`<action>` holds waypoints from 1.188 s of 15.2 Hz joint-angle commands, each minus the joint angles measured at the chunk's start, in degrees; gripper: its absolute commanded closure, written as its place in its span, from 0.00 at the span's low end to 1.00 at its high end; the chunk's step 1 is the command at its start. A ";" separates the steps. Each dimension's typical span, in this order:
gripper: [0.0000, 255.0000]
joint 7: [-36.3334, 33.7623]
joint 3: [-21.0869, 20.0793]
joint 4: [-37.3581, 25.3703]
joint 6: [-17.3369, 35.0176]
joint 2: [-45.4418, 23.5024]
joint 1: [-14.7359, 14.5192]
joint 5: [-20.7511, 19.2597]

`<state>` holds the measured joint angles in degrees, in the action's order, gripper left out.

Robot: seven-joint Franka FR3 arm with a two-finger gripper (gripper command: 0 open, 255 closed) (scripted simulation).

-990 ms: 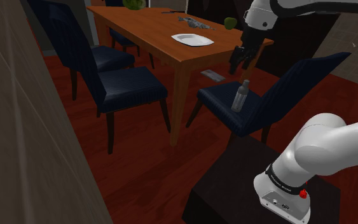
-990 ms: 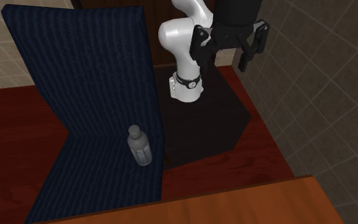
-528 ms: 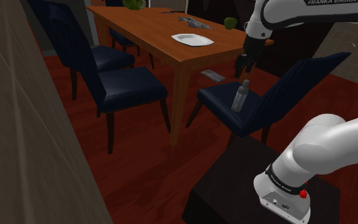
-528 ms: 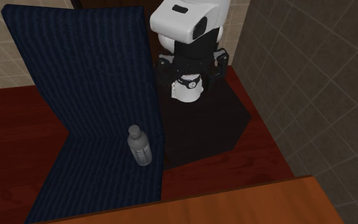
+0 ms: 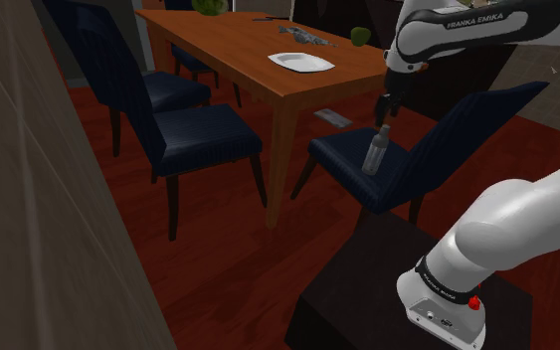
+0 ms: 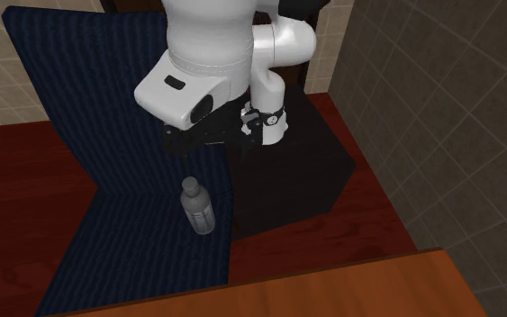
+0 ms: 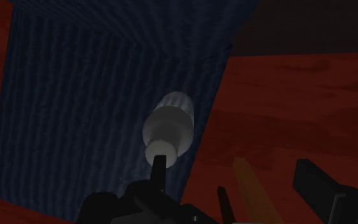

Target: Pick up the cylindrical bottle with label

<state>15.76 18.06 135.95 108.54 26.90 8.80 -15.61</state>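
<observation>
In the shoulder view, the grey bottle (image 5: 375,155) stands upright on the blue chair (image 5: 339,159) seat, with the gripper (image 5: 384,107) just above it. In the second exterior view, the bottle stands near the seat's edge. In the wrist view, the gripper is wide open above the seat.

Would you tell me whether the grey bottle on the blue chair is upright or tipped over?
Upright: the small grey cylindrical bottle stands on its base, cap uppermost, on the dark blue chair seat.
</observation>
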 commanded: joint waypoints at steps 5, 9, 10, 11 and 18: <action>0.00 4.65 4.01 -1.45 4.29 -6.23 1.56 -2.59; 0.00 4.29 4.50 0.75 7.55 -7.31 1.64 -2.84; 0.00 4.20 4.62 1.27 8.37 -7.62 1.66 -2.89; 0.00 4.07 4.82 2.07 9.68 -8.15 1.69 -2.98; 1.00 4.14 4.87 1.98 9.69 -8.23 1.70 -2.96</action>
<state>19.90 22.91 137.87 118.25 18.72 10.49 -18.57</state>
